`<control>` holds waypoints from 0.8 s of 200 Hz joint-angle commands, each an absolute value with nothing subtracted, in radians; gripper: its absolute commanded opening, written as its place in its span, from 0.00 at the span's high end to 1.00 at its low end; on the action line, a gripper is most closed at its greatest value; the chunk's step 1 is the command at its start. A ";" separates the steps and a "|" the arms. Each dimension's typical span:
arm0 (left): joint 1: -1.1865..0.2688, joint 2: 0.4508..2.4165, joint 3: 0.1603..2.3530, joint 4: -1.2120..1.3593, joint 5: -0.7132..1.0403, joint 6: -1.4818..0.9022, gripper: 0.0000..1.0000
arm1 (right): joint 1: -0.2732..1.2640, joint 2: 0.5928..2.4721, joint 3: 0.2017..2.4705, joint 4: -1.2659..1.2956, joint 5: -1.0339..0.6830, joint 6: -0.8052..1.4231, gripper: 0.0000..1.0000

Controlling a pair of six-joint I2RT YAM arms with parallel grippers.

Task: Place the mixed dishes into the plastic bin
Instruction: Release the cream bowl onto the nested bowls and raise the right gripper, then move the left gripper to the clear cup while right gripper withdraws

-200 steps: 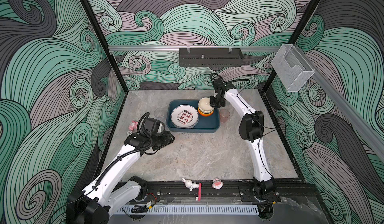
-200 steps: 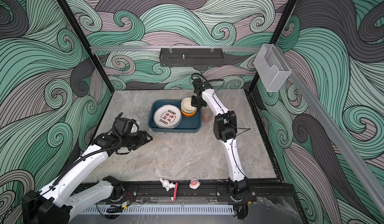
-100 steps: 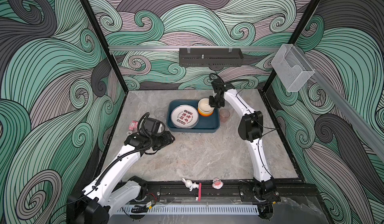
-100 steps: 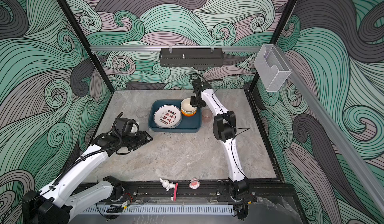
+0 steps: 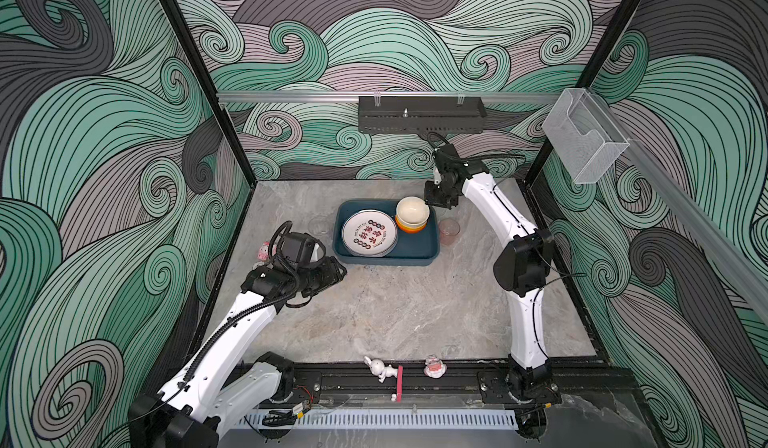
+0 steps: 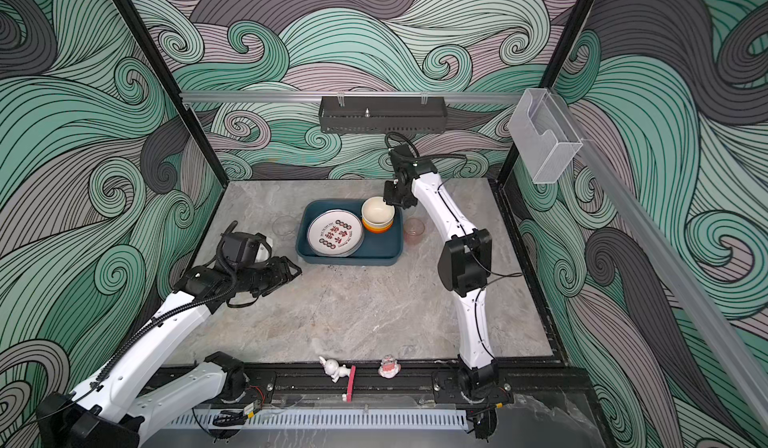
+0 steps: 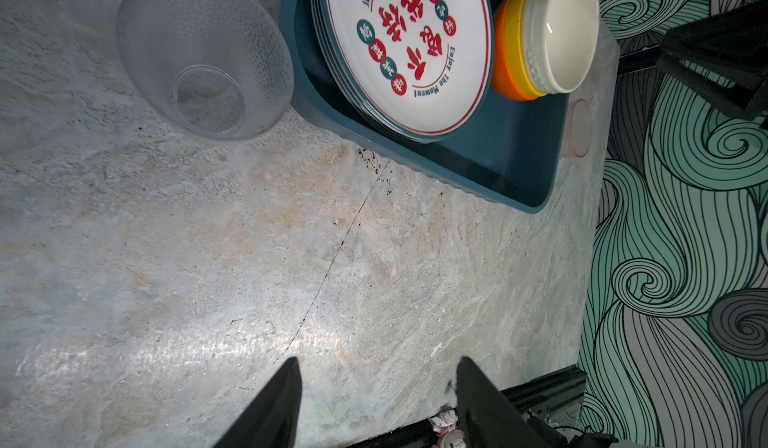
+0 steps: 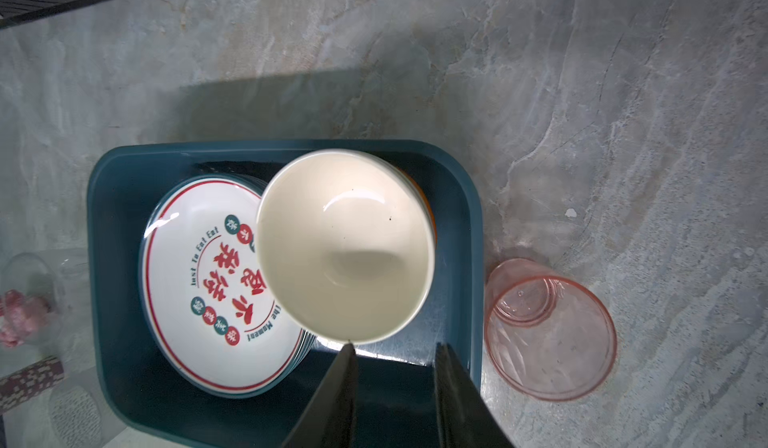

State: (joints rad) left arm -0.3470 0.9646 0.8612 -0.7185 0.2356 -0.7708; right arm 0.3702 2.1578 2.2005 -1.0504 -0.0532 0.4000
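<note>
The plastic bin (image 5: 390, 259) is sitting toward the back of the counter (image 5: 395, 308), seen in both top views, and it is holding most of the dishes. A stack of white plates (image 5: 369, 233) with red characters is lying in its left part. Beside them, in the far right corner, a cream bowl (image 5: 411, 211) is nesting on a yellow bowl (image 7: 513, 51), which is resting in an orange bowl (image 7: 500, 67). The right gripper (image 8: 395, 346) is hovering over the bin at that corner. Its jaws are standing apart with nothing between them, and the right wrist view shows the fingertips clear above the cream bowl's (image 8: 345, 246) rim while the bowl is sitting free on the stack. Two glasses are standing outside the bin: a pinkish glass (image 5: 449, 230) is standing upright on the counter just beside the bin's right wall, and a clear glass (image 5: 319, 225) is standing just beside its left wall. The left gripper (image 5: 338, 269) is hanging low over the counter near the bin's front left corner, pointing toward the bin. In the left wrist view the left gripper (image 7: 378, 360) is showing parted jaws, holding nothing, with bare counter between them. A small pink figurine (image 5: 262, 251) is sitting behind the left arm, and a white rabbit figurine (image 5: 380, 369) and a pink-and-white figurine (image 5: 435, 368) are standing on the black rail at the counter's front edge.
</note>
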 commanded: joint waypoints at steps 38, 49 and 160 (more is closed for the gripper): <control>-0.326 0.981 0.945 -0.780 0.189 -0.749 0.39 | 0.379 1.916 1.912 -0.935 -0.108 0.398 0.65; -0.322 0.989 0.957 -0.787 0.175 -0.745 0.40 | 0.379 1.869 1.847 -0.908 -0.119 0.400 0.65; -0.193 1.154 1.082 -0.805 0.108 -0.683 0.42 | 0.408 1.502 1.323 -0.696 -0.269 0.429 0.62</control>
State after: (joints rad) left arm -0.2230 1.1191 1.0348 -0.7902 0.1402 -0.7101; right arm 0.4011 1.5665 1.3869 -0.7620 -0.2199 0.4118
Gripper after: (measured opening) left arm 0.579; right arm 0.379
